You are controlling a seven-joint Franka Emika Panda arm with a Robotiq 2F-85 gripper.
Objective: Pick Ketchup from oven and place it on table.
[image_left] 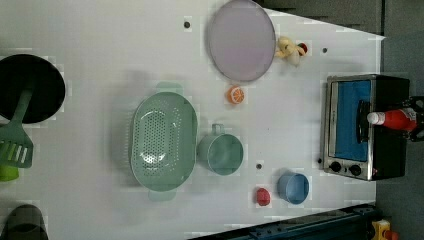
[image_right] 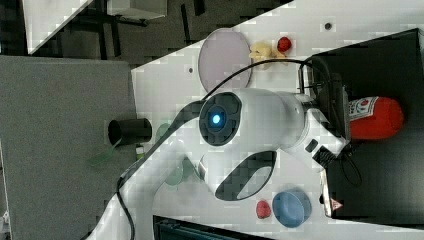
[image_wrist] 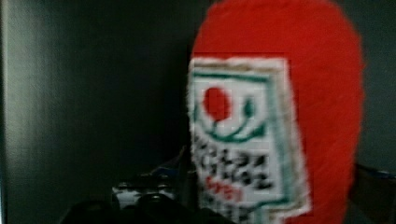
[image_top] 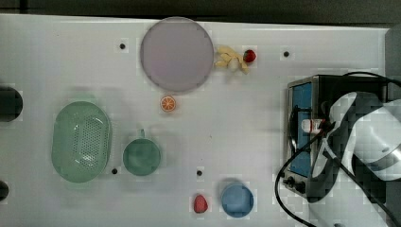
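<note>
The ketchup (image_left: pixel 395 119), a slim red bottle with a white cap (image_top: pixel 309 125), lies across the black top of the oven (image_left: pixel 350 125) at the left view's right. Its cap pokes out over the blue glass door. My gripper (image_left: pixel 415 119) is at the bottle's body, black fingers on both sides, just starting to close on it. In the right view the gripper (image_right: pixel 345 117) covers the neck end and the red base (image_right: pixel 385 120) sticks out past it. The wrist view has the label (image_wrist: pixel 243 140) close up. The white table (image_top: pixel 236 118) spreads to the top view's left of the oven.
On the table are a purple plate (image_top: pixel 176 53), an orange slice (image_top: pixel 168 103), a green colander (image_top: pixel 81 141), a green cup (image_top: pixel 141 157), a blue bowl (image_top: pixel 237 199) and two small red fruits (image_top: pixel 200 204). Bare tabletop lies between the cup and the oven.
</note>
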